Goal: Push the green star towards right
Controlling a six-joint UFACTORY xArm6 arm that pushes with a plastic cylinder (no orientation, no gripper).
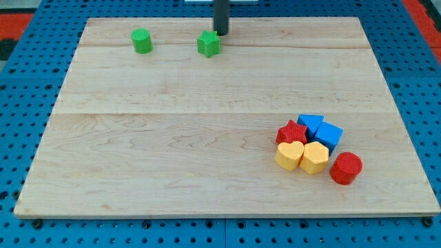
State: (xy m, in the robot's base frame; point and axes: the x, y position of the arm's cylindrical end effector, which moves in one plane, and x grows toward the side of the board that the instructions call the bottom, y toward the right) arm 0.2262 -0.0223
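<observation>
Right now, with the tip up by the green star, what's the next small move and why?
Probably shift my tip around to the view's left of the green star before pushing. It now sits just above and to the view's right of the star, nearly touching, so any push from here would drive the star left or down. The green cylinder lies further left, leaving room between.

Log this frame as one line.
tip: top-right of green star, close | green star: top edge, unpushed | push right: not lined up

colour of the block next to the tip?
Green: the green star, just below-left of my tip, camera view.
</observation>
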